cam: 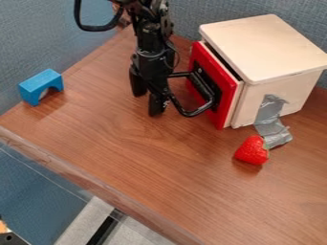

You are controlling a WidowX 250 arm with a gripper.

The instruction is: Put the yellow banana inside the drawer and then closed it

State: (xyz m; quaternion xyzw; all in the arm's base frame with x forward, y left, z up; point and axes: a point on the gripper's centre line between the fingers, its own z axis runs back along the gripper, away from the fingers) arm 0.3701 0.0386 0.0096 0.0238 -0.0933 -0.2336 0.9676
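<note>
Camera view: gripper (147,103) low, just left of the red drawer front (222,76), jaws spread, nothing pinched; well placed, I judge, to push the black handle (199,109). Drawer slightly ajar at far right; banana probably inside, my inference only. Grey tape (271,127) runs from wooden cabinet (262,43) to tabletop (127,153), presumably against sliding. Strawberry (252,150) near the tape; blue block (41,85) far left. Brown wood-grain surface; blue-grey partitions (38,28) behind; pale floor strip (83,222) near left.
</note>
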